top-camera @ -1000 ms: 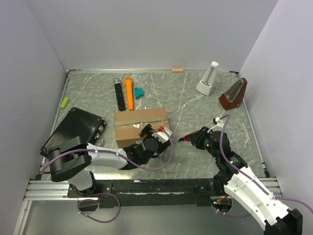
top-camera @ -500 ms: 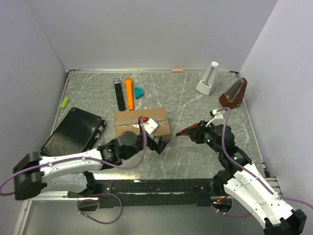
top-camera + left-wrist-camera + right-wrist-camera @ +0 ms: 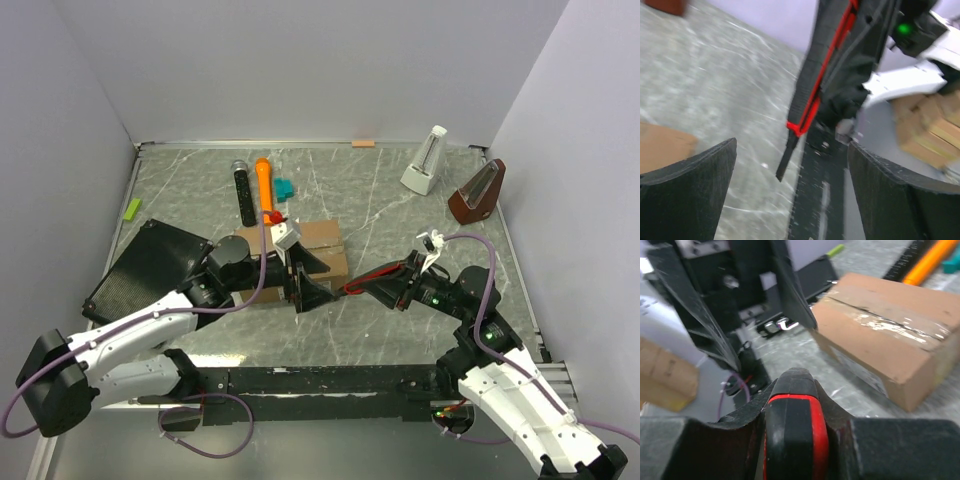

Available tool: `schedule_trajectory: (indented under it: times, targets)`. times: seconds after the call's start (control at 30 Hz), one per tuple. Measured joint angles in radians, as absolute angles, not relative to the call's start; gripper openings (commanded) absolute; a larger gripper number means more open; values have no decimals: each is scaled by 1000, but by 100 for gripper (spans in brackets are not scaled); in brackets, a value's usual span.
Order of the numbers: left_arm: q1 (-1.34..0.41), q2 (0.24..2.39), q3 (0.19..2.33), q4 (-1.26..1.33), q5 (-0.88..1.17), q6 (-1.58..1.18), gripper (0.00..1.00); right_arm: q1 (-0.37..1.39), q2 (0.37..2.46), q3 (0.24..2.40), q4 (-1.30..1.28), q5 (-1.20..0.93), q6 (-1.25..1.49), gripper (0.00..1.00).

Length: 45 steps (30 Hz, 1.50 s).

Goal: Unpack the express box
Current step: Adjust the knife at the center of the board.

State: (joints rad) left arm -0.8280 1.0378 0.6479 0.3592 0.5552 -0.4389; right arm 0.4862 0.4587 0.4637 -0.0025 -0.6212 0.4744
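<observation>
A grey marbled table [image 3: 390, 205] is filling the white-walled cell. Both white-and-black arms are reaching over it towards each other. The left gripper [image 3: 322, 282] is hovering at the near right corner of the carton with its black fingers [image 3: 687, 192] spread wide. The right gripper [image 3: 397, 287] is pinching a slim black hand tool with red trim [image 3: 365, 283], whose thin tip is pointing into the gap between the left fingers. Whether it is touching them cannot be told.

A flat black ribbed case [image 3: 150, 265] is lying at the left, angled towards the near edge. The express box [image 3: 322, 240], a brown corrugated cardboard carton, is sitting near the middle of the table, just right of the case. Its flaps are lying closed under a glossy clear tape strip, and the left arm is crossing over its near left part.

A brown wedge-shaped metronome [image 3: 477, 192] and a white one [image 3: 425, 162] are standing near the far right corner. A black cylinder [image 3: 243, 192] and an orange marker [image 3: 264, 180] are lying side by side beyond the box, with a small teal block [image 3: 285, 188] just beside the marker. A small green block [image 3: 132, 208] is lying by the left wall, and a small tan piece [image 3: 363, 143] is resting at the back edge.
</observation>
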Motion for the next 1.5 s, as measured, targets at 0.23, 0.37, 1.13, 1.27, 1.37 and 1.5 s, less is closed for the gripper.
schedule_trajectory:
  times: [0.23, 0.37, 1.13, 1.27, 1.37, 1.5]
  targets:
    - [-828, 1047, 648, 375, 685, -468, 99, 486, 471, 475, 21, -698, 495, 0]
    - [-828, 1074, 660, 382, 719, -468, 98, 486, 485, 476, 54, -710, 511, 0]
    - [-850, 1248, 752, 432, 783, -482, 1, 508, 589, 498, 138, -746, 548, 0]
    - [-852, 1246, 752, 446, 798, -485, 1, 508, 587, 498, 140, -752, 545, 0]
    - [-855, 1243, 752, 453, 798, -487, 1, 508, 586, 498, 150, -754, 551, 31]
    - [-858, 1238, 752, 466, 791, -489, 1, 508, 593, 497, 191, -747, 587, 53]
